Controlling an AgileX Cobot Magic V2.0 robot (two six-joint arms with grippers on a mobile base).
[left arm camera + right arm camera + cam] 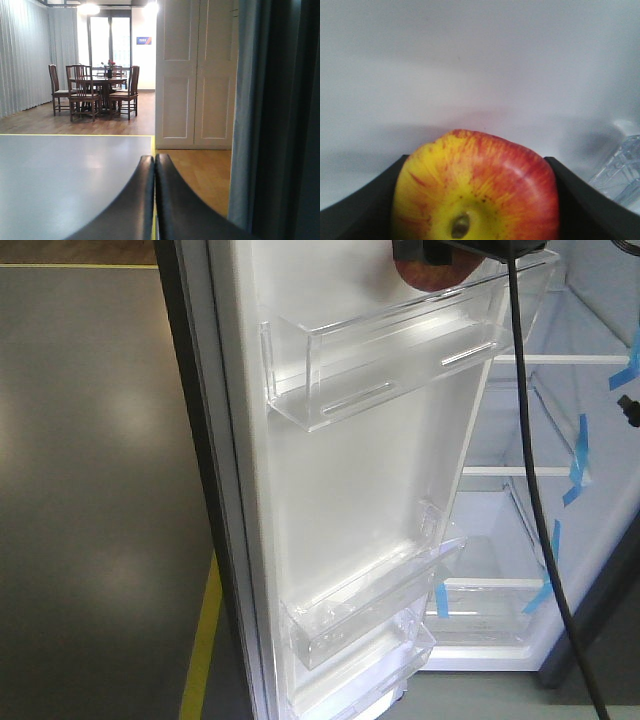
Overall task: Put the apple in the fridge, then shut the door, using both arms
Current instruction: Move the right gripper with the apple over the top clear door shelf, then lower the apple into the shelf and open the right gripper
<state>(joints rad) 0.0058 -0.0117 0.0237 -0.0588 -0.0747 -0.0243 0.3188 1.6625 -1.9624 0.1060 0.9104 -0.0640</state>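
The apple [475,190], red with yellow patches, fills the lower right wrist view, and my right gripper [476,160] is shut on it with a black finger on each side. In the front view the apple [425,278] hangs at the top edge under the right gripper [440,252], just above the top clear bin [400,350] of the open door [340,490]. The fridge [520,530] stands open at the right, white inside, with glass shelves. My left gripper [155,159] is shut on nothing, with its fingers pressed together, and points out over the grey floor.
A black cable [535,490] hangs down in front of the fridge opening. Blue tape strips [577,465] mark the shelf edges. Two lower clear bins [370,605] stick out from the door. A dining table with chairs [97,92] and white cupboard doors [197,75] stand far off.
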